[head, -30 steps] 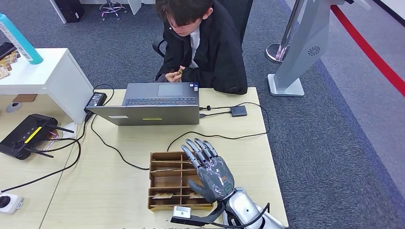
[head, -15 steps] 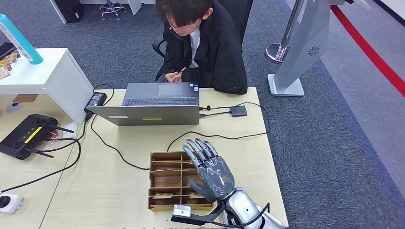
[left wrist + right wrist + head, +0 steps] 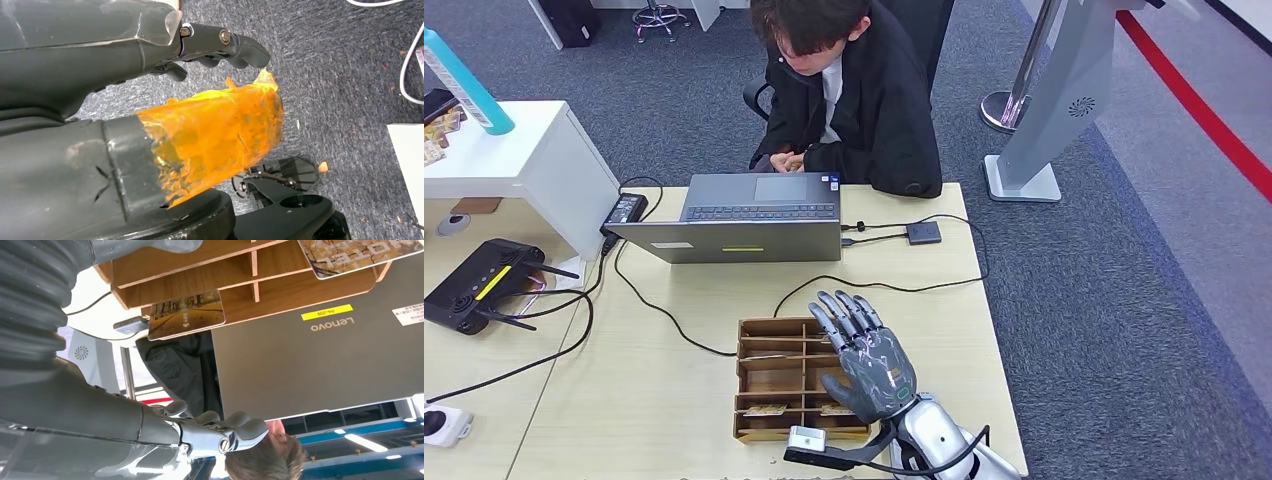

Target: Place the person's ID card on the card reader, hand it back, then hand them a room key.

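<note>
Fingers apart, right robot hand (image 3: 871, 362) hovers empty over wooden card tray (image 3: 774, 385); left unclear.

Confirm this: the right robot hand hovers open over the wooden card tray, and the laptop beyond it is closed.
One thing is wrong: the laptop is open, keyboard showing, in the head view. The right robot hand does hover open over the wooden card tray.

The right hand (image 3: 200, 432) reaches out with its fingers extended and nothing in them. Beyond it stands a wooden rack (image 3: 200, 275) with two picture cards (image 3: 186, 314) poking out of its slots, close to a grey laptop lid (image 3: 320, 360). A dark-jacketed person (image 3: 175, 370) sits behind.
</note>
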Tool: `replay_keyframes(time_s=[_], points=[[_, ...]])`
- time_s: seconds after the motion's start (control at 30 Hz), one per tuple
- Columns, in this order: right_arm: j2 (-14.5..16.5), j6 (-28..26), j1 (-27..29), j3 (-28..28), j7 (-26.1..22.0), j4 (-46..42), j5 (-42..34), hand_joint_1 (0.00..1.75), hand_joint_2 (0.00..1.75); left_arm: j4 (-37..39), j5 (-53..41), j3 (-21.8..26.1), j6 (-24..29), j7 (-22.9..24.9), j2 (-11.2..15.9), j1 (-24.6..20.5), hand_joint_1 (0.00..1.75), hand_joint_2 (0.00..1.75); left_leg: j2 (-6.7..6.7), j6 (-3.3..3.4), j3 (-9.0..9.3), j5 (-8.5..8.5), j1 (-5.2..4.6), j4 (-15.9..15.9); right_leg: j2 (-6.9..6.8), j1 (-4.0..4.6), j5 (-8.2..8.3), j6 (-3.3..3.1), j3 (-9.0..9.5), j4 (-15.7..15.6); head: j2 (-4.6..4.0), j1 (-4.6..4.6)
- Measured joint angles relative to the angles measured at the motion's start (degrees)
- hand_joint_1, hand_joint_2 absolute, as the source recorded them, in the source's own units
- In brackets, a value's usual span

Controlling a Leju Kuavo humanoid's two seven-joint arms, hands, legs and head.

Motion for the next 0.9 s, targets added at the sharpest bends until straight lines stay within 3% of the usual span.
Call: replay_keyframes(time_s=[0.9], points=[[0.3,0.3,0.0,-1.5,0.1,1.1,-0.1,0.25,1.75,0.0,0.0,0.0,-0.1,0.1,0.0,0.0,0.00,0.00,0.00,0.00,0.00,0.00,0.01,0.0,0.00,0.00,0.00,0.00,0.00,0.0,0.00,0.00]])
